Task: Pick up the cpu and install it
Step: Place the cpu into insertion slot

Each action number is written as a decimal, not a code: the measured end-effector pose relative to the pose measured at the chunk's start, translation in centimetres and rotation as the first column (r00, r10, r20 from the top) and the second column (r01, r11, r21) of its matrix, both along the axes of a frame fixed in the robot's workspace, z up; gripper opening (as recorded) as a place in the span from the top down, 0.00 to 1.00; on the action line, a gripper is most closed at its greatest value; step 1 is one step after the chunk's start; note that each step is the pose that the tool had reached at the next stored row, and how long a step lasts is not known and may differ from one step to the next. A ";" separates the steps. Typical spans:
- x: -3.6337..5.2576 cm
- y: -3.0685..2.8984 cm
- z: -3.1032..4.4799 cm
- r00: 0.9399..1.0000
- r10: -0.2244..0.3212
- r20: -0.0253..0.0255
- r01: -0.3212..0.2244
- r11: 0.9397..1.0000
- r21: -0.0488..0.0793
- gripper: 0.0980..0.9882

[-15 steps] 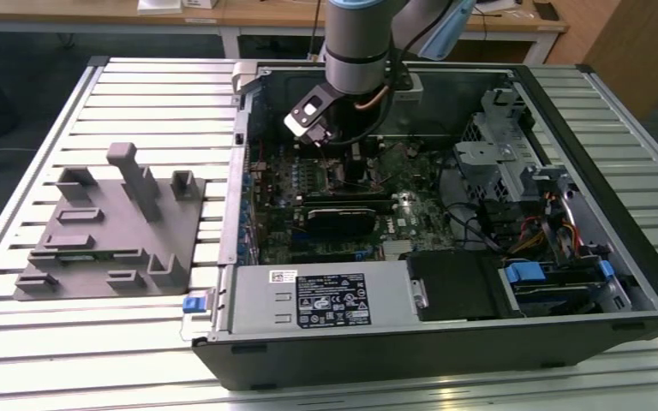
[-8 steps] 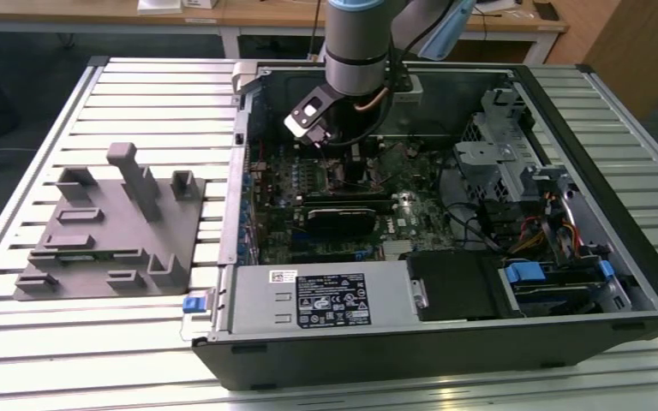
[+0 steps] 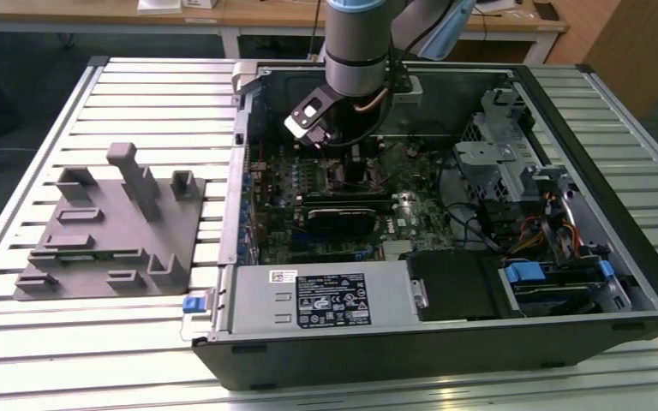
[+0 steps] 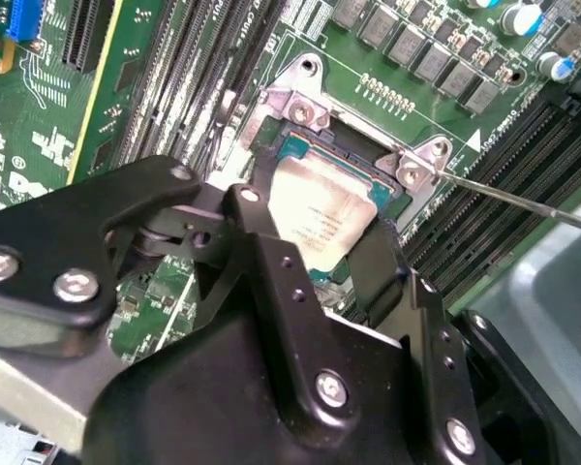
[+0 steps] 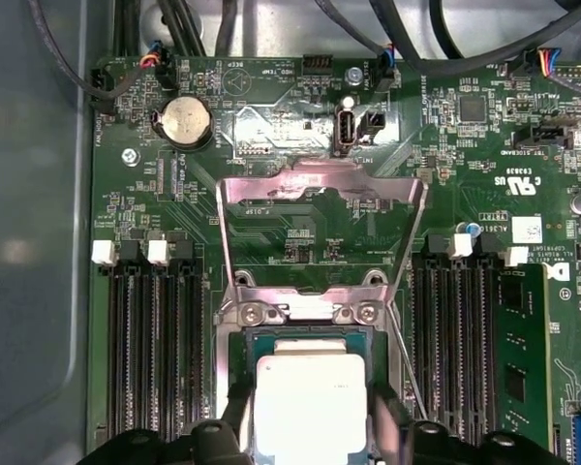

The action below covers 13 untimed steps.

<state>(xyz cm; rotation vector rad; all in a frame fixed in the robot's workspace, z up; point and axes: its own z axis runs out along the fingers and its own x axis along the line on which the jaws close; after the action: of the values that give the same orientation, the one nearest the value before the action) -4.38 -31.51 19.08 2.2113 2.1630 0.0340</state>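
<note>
Nearest in the exterior view lies the slatted table, bare along its near edge. On it rests the open computer case, its black near wall facing forward. Toward the exterior view's left a grey fixture stands on the slats, near the case's side wall but apart from it. Just inside the near wall sits a white-labelled metal box. Beyond it the green motherboard spreads out, uncovered from above.

Farther in, the arm comes straight down into the case. Its gripper is low over the board and clear of the case walls on every side.

In both wrist views the black fingers press on two opposite edges of the cpu, clamped on it. The chip lies inside the rim of the socket, with a narrow teal border showing round it. Whether it is fully seated I cannot tell.

Rows of memory slots run along both sides of the socket, close to the fingers' outer faces. A thin metal lever juts from one socket corner. Past the hinge, the metal load plate stands swung open, leaving the socket uncovered
</note>
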 end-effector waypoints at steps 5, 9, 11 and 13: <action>-0.01 -0.01 0.05 1.000 0.000 -0.001 0.000 1.000 -0.001 0.42; -0.01 -0.01 0.74 1.000 0.000 -0.001 0.000 1.000 -0.001 0.42; -0.01 -0.01 1.16 1.000 0.000 -0.001 0.000 1.000 -0.001 0.42; -0.01 -0.01 1.43 1.000 0.000 -0.001 0.000 1.000 -0.001 0.44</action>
<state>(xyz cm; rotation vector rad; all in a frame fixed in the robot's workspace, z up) -4.40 -31.52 20.51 2.2114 2.1630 0.0319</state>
